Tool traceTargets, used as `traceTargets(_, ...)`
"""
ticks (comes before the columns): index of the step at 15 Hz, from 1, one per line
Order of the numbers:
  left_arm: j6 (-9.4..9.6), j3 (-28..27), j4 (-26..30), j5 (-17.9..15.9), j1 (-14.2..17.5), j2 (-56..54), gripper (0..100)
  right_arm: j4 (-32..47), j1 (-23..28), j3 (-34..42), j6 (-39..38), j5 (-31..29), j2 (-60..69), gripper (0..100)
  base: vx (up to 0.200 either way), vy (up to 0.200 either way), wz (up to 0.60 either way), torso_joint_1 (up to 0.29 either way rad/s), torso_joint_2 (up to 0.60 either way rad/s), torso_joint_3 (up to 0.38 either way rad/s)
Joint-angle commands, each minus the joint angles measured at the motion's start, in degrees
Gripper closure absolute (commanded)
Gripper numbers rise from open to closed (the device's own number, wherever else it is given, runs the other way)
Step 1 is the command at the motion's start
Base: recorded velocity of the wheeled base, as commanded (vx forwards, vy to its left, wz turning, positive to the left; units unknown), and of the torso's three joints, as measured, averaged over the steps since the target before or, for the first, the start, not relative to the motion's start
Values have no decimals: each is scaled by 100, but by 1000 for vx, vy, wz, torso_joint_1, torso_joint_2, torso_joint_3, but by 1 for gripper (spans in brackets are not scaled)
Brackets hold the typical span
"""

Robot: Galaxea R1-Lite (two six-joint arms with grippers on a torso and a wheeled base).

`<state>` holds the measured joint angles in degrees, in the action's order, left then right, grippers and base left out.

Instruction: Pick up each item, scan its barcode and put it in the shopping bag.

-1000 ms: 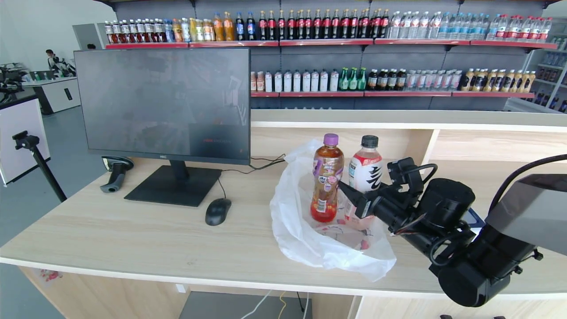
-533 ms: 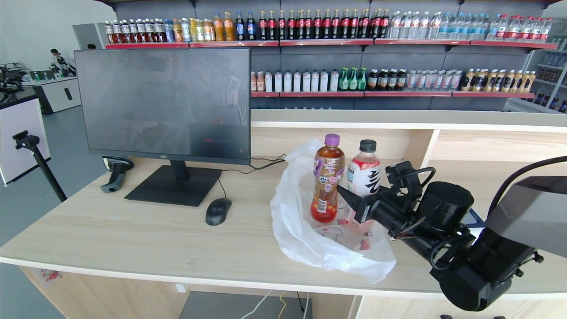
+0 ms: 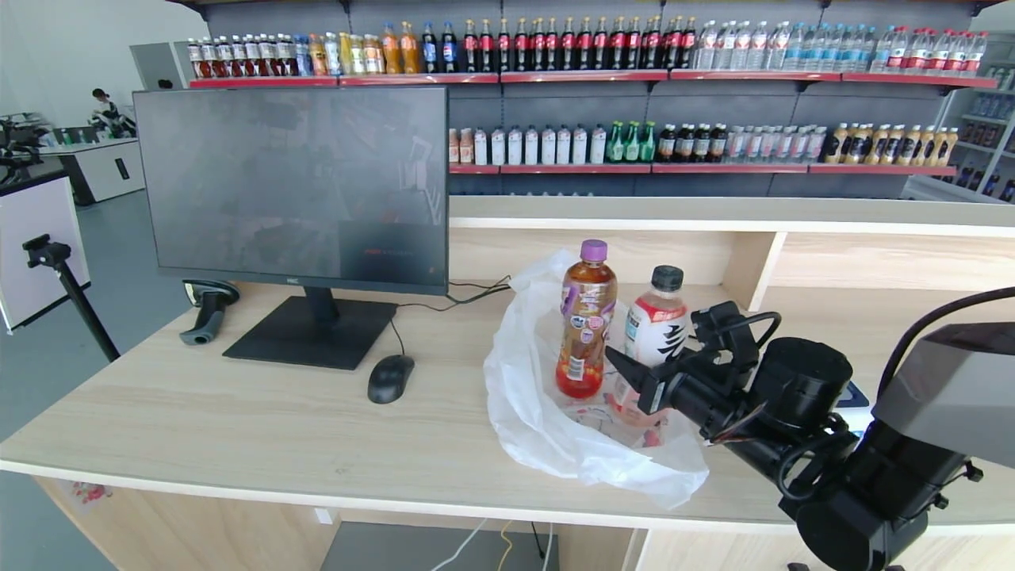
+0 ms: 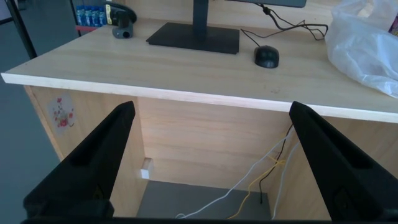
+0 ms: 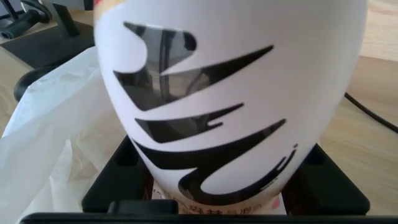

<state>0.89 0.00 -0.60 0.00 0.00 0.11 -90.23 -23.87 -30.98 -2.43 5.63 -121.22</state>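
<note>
One white bottle (image 3: 656,329) half-hidden in shopping bag (image 3: 539,428) behind right hand (image 3: 644,374) gripping it — left hand (image 4: 209,111) wide open, empty.

A light wooden tabletop (image 3: 238,428) carries a dark monitor (image 3: 293,182) and a mouse (image 3: 390,377). Behind stand red-edged shelves (image 3: 579,76) of bottles (image 3: 555,40), and the floor (image 3: 111,230) is grey.

Right arm (image 3: 801,396) is extending in from the robot's right, with the forearm lying low over the worktop (image 3: 277,428) and the wrist roughly level. Right claw (image 3: 646,361) is gripping a white bottle (image 3: 656,329) around its lower body, one finger pressing on each side. Left claw (image 4: 211,109) is hanging below the worktop's edge and facing its front. Its fingers (image 4: 99,155) are standing wide apart, holding nothing.
</note>
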Motion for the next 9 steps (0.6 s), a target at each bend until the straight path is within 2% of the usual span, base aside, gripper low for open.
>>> traceTargets(1,-10,0,7,0,0,-2,0,23,-56,74,-4,8,2,100,0,0,0,0,0,0)
traceTargets(2,-27,0,7,0,0,-2,0,23,-65,109,-4,-1,11,100,0,0,0,0,0,0)
traceTargets(3,-36,0,7,0,0,-2,0,23,-56,118,5,-1,11,0,0,0,0,0,0,0)
traceTargets(9,-45,0,25,0,0,-2,0,23,-48,303,-30,-1,371,0,0,0,0,0,0,0)
